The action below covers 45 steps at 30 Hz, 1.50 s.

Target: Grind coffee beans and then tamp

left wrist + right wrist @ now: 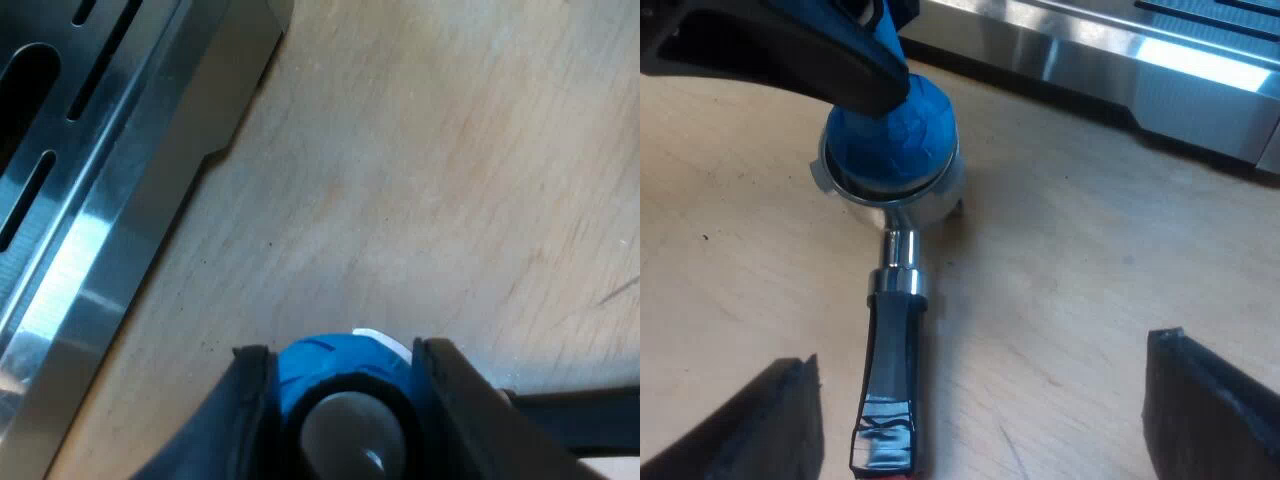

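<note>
The metal holder (pixel 940 197) lies on the wooden table, its dark handle (pixel 890 350) pointing toward my right gripper. A blue tamper (pixel 895 130) sits upright in the holder's basket. My left gripper (pixel 845 60) comes down onto the tamper from above. In the left wrist view, my left gripper (pixel 342 352) is shut on the blue tamper (pixel 308 362), one black finger on each side of it. My right gripper (pixel 980 370) is open wide above the handle's near end, nothing between its fingers and not touching the handle.
The espresso machine's steel base and slotted drip tray (pixel 90 170) stand close beside the tamper. The same steel base (pixel 1160 70) runs along beyond the holder. Bare wooden tabletop (pixel 1090 260) surrounds the holder.
</note>
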Each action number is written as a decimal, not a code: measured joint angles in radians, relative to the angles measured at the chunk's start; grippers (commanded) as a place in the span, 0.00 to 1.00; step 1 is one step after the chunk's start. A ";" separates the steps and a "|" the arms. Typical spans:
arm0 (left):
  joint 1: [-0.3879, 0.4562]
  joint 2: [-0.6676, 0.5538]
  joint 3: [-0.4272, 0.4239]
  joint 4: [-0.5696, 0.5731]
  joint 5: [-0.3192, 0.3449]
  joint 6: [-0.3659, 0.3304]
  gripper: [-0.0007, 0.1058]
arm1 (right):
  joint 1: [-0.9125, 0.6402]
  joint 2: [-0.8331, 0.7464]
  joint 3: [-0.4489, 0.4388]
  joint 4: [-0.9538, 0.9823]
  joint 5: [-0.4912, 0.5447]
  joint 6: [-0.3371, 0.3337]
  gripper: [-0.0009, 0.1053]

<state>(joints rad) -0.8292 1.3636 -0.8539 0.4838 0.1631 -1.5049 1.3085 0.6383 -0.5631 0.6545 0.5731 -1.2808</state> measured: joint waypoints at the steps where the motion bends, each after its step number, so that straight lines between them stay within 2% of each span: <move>1: 0.000 0.000 0.000 0.000 0.000 0.000 0.01 | 0.000 0.000 0.000 0.000 0.000 0.000 0.65; 15: 0.000 0.000 0.057 -0.025 -0.013 0.000 0.01 | 0.000 0.000 0.000 0.000 0.020 0.000 0.65; 45: 0.000 0.059 0.045 -0.099 0.007 0.000 0.01 | 0.000 0.000 0.000 0.000 0.020 0.000 0.65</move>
<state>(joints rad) -0.8292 1.4224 -0.8094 0.3850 0.1703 -1.5049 1.3085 0.6383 -0.5631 0.6545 0.5935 -1.2808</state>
